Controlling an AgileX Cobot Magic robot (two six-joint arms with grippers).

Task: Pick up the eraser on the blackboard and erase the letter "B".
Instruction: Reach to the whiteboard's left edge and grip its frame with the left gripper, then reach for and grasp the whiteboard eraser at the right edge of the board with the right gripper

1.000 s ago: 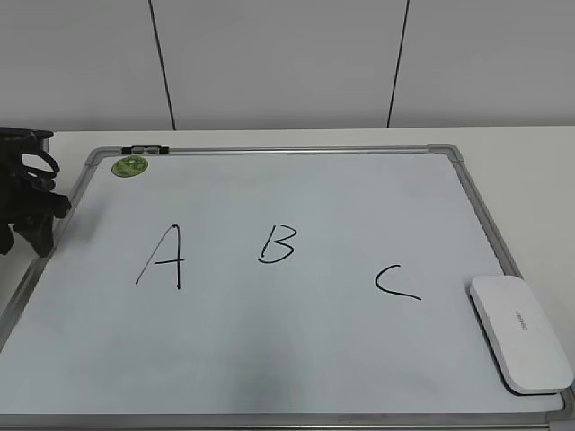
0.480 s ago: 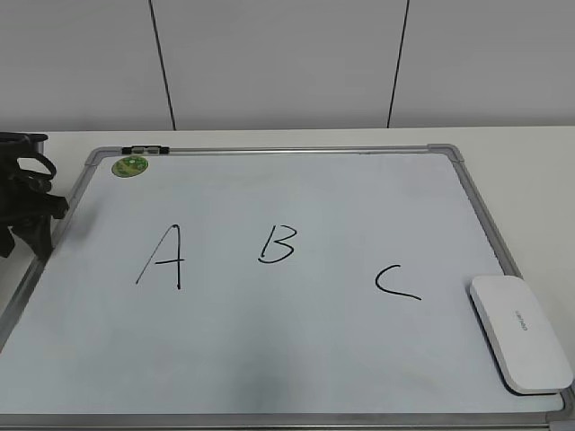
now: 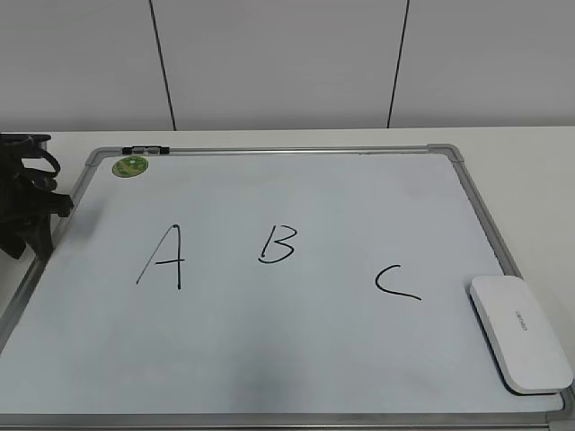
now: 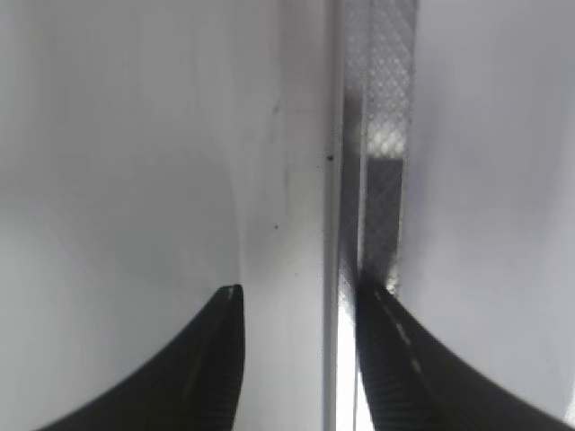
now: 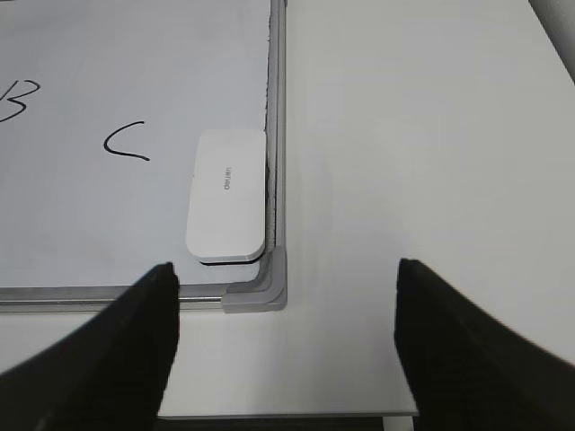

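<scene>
Eraser lies flat in the near right corner of the blackboard, beside the frame. Going big to small: the white bench holds the blackboard. The left end effector sits over the board's left edge, fingers apart. The right end effector hangs beyond the board's near right corner, fingers wide apart, holding nothing. The letter "B" stands between "A" and "C". A green magnet sits top left.
</scene>
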